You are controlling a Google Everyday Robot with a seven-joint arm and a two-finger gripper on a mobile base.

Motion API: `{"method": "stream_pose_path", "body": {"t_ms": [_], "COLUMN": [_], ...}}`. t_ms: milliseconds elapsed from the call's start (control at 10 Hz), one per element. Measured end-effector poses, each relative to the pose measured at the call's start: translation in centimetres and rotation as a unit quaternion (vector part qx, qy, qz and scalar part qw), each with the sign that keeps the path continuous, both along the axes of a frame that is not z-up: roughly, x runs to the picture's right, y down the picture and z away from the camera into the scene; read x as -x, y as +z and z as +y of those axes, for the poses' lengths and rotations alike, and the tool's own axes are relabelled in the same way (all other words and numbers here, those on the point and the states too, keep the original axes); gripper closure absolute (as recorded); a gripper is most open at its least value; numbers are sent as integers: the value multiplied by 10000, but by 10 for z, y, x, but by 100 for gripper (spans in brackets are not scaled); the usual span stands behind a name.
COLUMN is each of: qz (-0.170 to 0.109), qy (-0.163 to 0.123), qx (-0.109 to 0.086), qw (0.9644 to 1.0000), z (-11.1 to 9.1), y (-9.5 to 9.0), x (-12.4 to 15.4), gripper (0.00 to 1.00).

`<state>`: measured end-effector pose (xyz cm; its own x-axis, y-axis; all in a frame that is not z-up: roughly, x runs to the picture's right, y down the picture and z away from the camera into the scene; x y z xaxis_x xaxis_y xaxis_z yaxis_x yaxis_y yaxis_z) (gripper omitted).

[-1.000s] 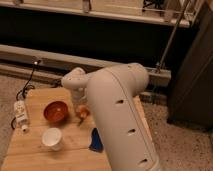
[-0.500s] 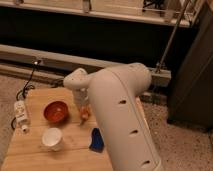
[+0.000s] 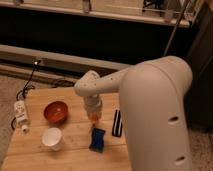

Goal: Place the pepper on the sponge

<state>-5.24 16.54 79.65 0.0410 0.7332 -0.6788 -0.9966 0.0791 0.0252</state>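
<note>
My gripper [image 3: 94,114] points down over the middle of the wooden table [image 3: 30,150], at the end of the big white arm that fills the right side of the view. A bit of the orange pepper [image 3: 94,118] shows just under the gripper, which is shut on it; most of the pepper is hidden by the wrist. The blue sponge [image 3: 97,139] lies on the table just in front of the gripper, a short way below the pepper and apart from it.
A black striped block [image 3: 117,123] stands right of the sponge. A red bowl [image 3: 55,111] and a white cup [image 3: 52,138] sit to the left. A white power strip [image 3: 20,111] hangs at the table's left edge.
The gripper has carried the pepper to the right and toward the table's front, closer to the sponge. Bowl, cup and sponge have stayed put.
</note>
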Motion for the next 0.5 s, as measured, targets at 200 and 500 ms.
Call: {"method": "stream_pose_path", "body": {"t_ms": [200, 500], "qz": [-76, -106], "qy": [47, 51], "qx": [83, 259], "qw": [9999, 9996], "z": [38, 86], "y": [-30, -57], "x": [-5, -11], "gripper": [100, 99]}}
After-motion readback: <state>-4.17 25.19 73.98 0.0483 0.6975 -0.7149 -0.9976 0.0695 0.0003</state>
